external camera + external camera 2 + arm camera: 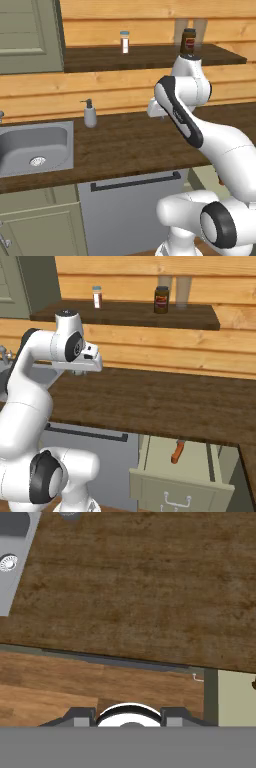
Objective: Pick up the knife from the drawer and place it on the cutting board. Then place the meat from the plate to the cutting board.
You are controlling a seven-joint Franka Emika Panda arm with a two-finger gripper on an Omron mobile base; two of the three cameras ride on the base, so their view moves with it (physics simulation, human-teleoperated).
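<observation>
Claw [128,721] over dark wood surface [160,401], fingertips spread, holding nothing. Orange-red-handled knife [177,452] lies in the open pale grey-green drawer [175,487].

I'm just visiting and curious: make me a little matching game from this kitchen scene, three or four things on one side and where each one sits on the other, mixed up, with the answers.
Things:
1. knife
2. soap dispenser
3. dark jar
4. gripper

Places:
A. on the upper shelf
B. above the bare counter
C. inside the open drawer
D. on the counter beside the sink

Pairs: 1-C, 2-D, 3-A, 4-B
</observation>
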